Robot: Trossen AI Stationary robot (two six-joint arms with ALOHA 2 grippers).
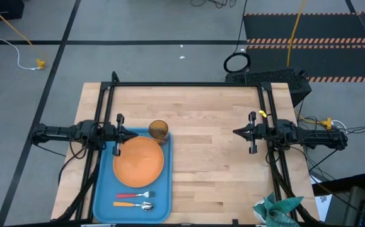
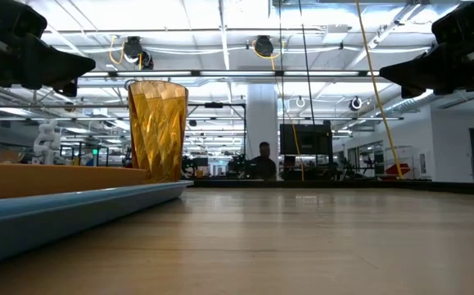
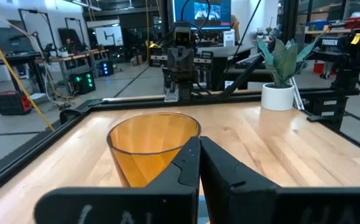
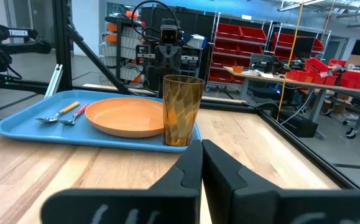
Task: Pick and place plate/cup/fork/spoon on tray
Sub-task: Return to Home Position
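Tray (image 1: pixel 103 202) and load come first in the high view. The tray lies under and beside the left gripper (image 1: pixel 132 133) and carries all four pieces. The cup (image 1: pixel 159 130) stands upright just ahead of that claw's tips, and the plate (image 1: pixel 138 162) lies just to one side of them. The fork (image 1: pixel 135 195) and spoon (image 1: pixel 135 205) lie side by side beyond the plate, farthest from the claw. The right gripper (image 1: pixel 237 132) hovers over the bare wooden table (image 1: pixel 220 164), well apart from the tray, its tips aimed across at the left one. Both arms sit level and mirrored, which suits a resting pose rather than a reach.

The low view shows the cup upright on the tray beside the plate's rim. Two dark arm shapes hang high in the upper corners, clear of everything; the one above the tray is probably the left arm.

In the left wrist view the two fingers meet tip to tip with nothing between them. The cup stands close ahead of them and apart from them.

The right wrist view shows the same pinched, empty fingers. Across the table from them the cup is nearest, the plate behind it and the cutlery at the tray's far end.

With nothing left loose on the wood, the sorting looks finished, so neither claw has anything to carry.
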